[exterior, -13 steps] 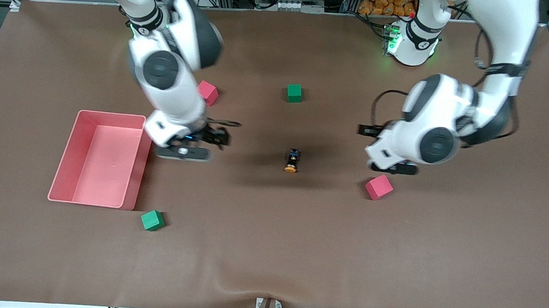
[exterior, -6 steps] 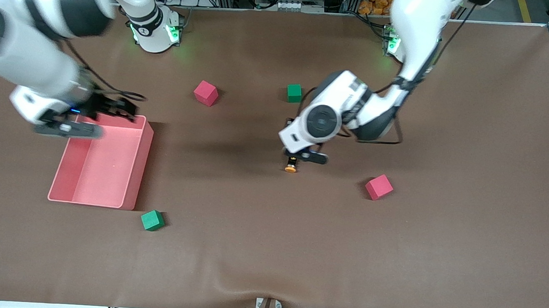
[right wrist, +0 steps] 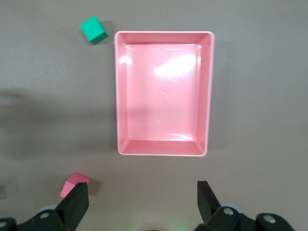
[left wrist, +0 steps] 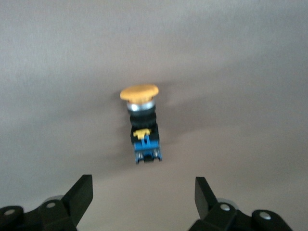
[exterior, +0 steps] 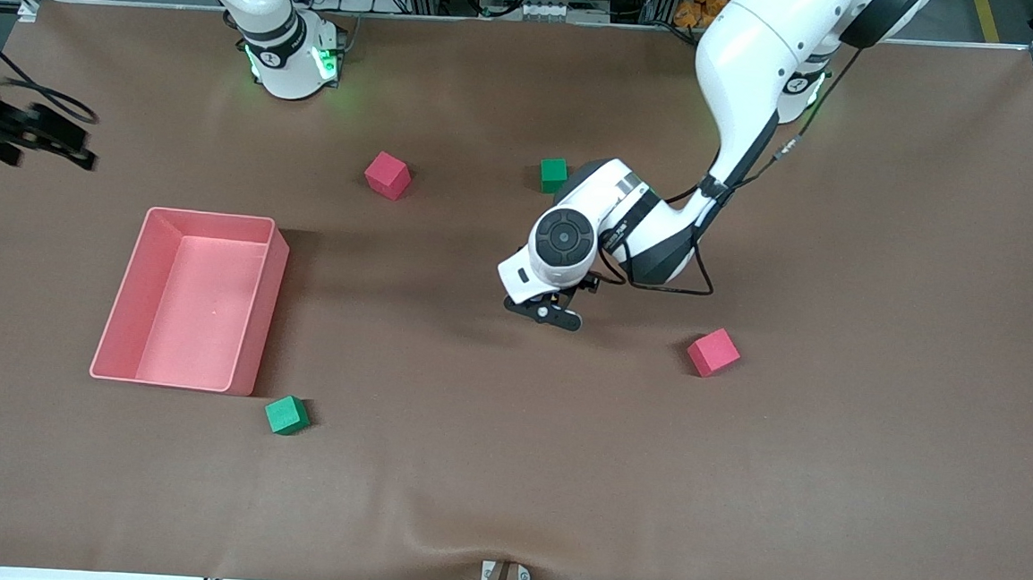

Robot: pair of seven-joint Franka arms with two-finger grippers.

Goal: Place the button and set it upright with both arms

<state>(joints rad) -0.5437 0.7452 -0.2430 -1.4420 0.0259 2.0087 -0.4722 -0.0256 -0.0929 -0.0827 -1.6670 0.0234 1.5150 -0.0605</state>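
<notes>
Jaws wide, empty, over button [left wrist: 141,123]

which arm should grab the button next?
Left. The left gripper sits right over the button, which lies on its side on the table, jaws open either side of it in the left wrist view. The right gripper is up by the table's edge, looking down at the pink tray.
</notes>
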